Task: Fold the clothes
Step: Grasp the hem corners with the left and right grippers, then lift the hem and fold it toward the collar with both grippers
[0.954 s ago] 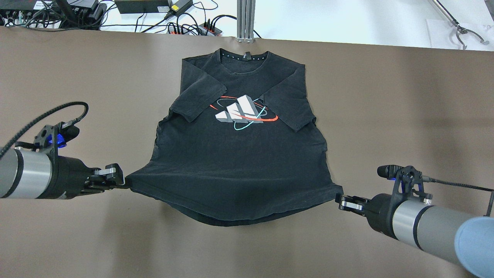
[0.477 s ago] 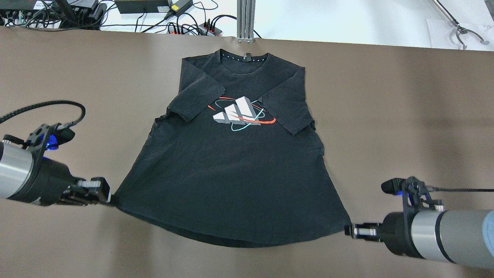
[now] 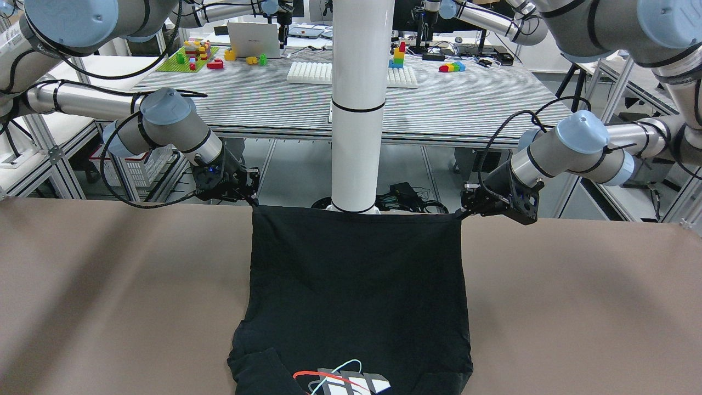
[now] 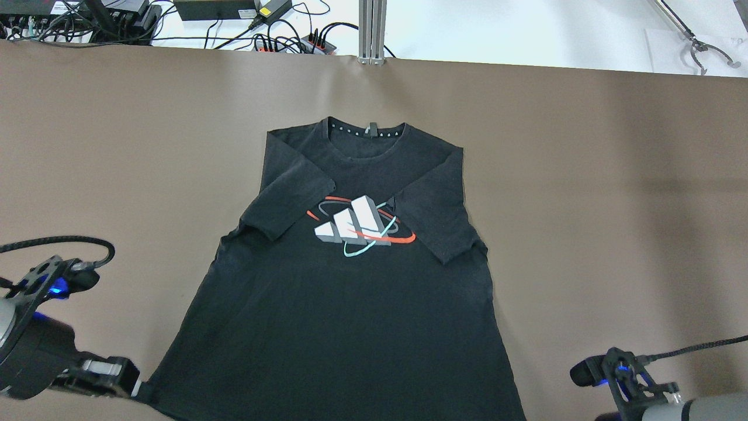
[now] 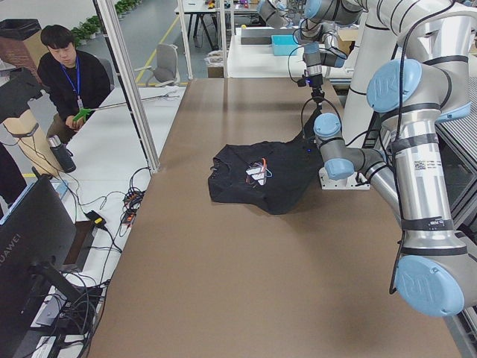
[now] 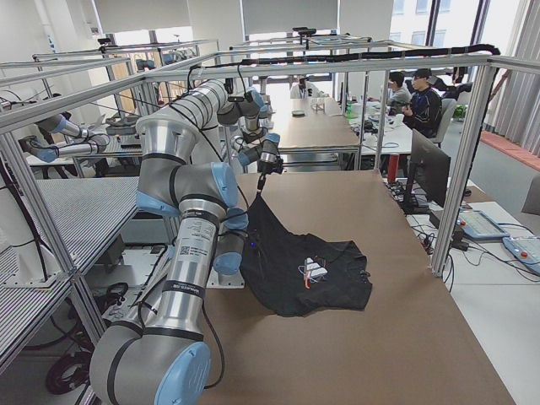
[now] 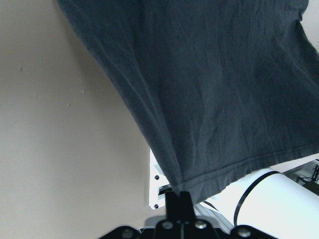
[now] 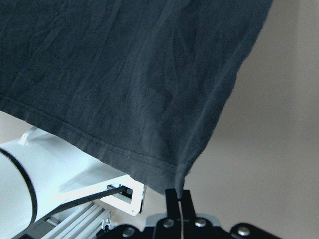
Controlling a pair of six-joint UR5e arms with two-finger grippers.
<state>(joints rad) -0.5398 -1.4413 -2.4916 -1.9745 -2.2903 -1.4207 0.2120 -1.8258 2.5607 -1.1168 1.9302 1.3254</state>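
The clothes are one black T-shirt point(image 4: 350, 327) lying face up on the brown table, collar at the far side, both sleeves folded in beside the white three-stripe logo point(image 4: 356, 225). My left gripper point(image 4: 137, 389) is shut on the near left hem corner; the left wrist view shows the fingertips point(image 7: 178, 195) pinching the hem. My right gripper point(image 3: 255, 204) is shut on the other hem corner, as the right wrist view point(image 8: 178, 193) shows. In the front-facing view the hem is stretched straight between both grippers, lifted at the table's near edge, with the shirt point(image 3: 356, 285) sloping down to the table.
The brown table point(image 4: 584, 175) spreads wide on both sides of the shirt. Cables and power strips point(image 4: 292, 41) and an aluminium post point(image 4: 372, 29) sit beyond the far edge. The white robot column point(image 3: 359, 104) stands behind the hem. A seated person point(image 5: 71, 74) is beside the table.
Both grippers have pulled the hem corners toward the robot and apart. The whole shirt has slid toward the robot and its lower half is stretched taut.
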